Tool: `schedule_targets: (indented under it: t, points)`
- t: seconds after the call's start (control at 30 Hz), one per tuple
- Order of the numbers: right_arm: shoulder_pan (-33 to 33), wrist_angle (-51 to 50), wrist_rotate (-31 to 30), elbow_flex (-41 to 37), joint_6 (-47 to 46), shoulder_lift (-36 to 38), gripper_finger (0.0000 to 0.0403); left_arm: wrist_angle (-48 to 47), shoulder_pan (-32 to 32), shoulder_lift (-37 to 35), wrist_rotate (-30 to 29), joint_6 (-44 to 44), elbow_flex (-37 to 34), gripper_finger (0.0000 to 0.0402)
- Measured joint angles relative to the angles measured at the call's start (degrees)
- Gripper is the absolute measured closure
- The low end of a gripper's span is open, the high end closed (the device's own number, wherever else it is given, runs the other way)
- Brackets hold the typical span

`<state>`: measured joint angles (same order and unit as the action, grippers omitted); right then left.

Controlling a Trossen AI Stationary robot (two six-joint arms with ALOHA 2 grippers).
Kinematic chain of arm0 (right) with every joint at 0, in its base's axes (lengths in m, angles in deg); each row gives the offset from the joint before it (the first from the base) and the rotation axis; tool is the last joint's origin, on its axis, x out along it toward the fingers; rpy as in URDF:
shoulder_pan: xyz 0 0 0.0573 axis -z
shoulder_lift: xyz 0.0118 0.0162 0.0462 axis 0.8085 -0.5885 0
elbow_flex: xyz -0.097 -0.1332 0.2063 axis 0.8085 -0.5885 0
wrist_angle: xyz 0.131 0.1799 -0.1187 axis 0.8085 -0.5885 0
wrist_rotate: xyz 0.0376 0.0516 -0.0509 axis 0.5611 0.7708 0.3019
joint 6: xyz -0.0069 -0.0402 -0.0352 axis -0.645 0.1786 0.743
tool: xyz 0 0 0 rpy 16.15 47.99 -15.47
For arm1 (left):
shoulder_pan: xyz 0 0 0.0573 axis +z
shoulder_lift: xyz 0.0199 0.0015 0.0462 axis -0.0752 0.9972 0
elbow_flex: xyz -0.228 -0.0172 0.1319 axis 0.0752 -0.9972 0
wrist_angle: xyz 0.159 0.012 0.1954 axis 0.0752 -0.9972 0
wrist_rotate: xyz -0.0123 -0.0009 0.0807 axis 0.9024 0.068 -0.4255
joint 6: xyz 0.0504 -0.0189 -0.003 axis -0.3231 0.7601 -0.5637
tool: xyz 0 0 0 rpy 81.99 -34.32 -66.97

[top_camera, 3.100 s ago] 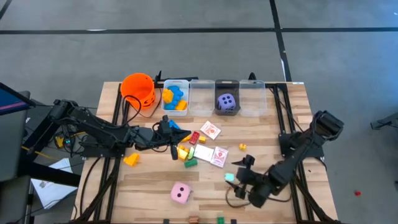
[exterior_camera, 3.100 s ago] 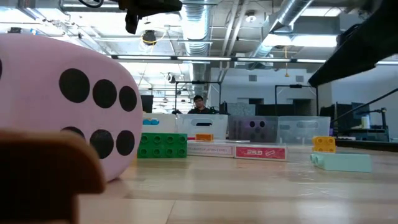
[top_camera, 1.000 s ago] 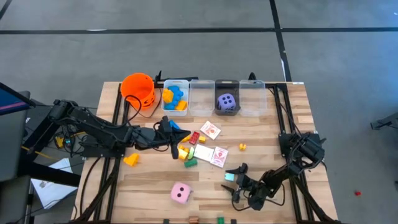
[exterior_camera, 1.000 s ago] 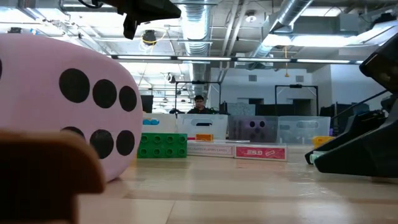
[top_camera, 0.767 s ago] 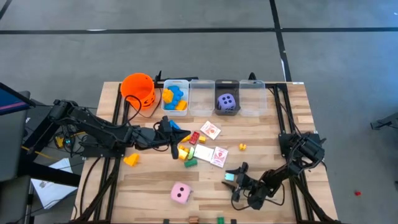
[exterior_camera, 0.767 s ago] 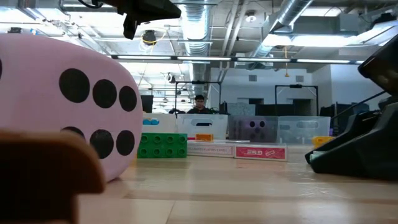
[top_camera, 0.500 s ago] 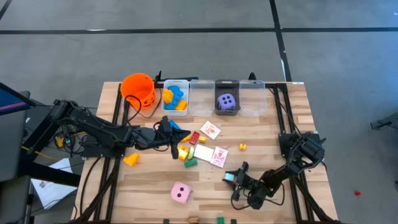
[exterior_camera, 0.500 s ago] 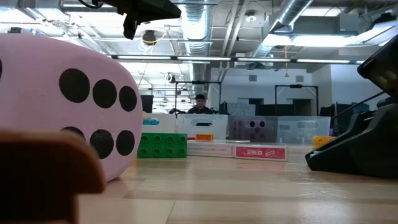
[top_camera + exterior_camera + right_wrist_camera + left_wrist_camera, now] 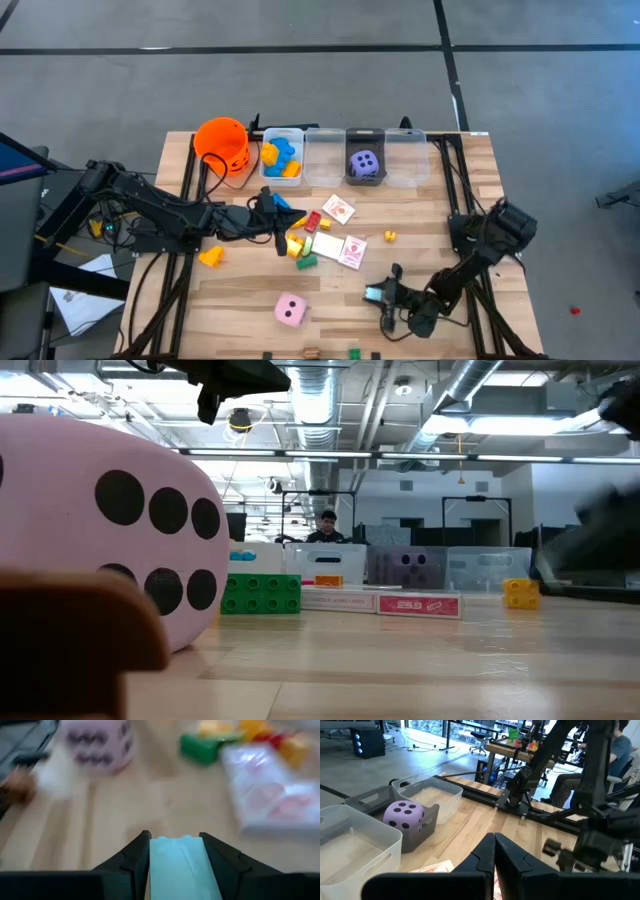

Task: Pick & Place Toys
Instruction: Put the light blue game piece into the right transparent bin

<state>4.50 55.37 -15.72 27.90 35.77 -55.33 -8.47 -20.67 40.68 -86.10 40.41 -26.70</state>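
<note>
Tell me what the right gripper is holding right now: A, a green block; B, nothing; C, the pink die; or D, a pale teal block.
D: in the right wrist view the right gripper has its two dark fingers closed on either side of a pale teal block, while the pink die and a green block lie apart on the table beyond.

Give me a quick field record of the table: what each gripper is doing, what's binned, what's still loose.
right gripper: shut on the pale mint block, at the table's near right
left gripper: shut, empty, over the mixed pile mid-table
bins: three clear ones and a dark grey one along the far edge
binned: blue and yellow blocks in the leftmost bin; purple die in the third
loose: pink die, cards, green block, small yellow block
orange bucket: far left corner
</note>
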Motion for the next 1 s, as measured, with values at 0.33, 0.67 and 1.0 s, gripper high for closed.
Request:
schedule_targets:
  t: [0.33, 0.67, 1.0]
  points:
    - [5.46, -18.1, -12.85, -0.08, 0.04, 13.94, 0.0261, -0.02, 0.0, 0.0, -0.02, -0.44, 0.0, 0.0402]
    - [16.11, -38.72, -15.85, 0.0, -0.79, 28.95, 0.0263, -0.5, 0.04, 0.0, -0.02, -0.55, 0.0, 0.0402]
    - [29.58, -66.31, -16.66, 0.0, -15.16, 38.37, 0.0259, -0.86, -0.01, 0.0, -0.02, -0.57, 0.0, 0.0402]
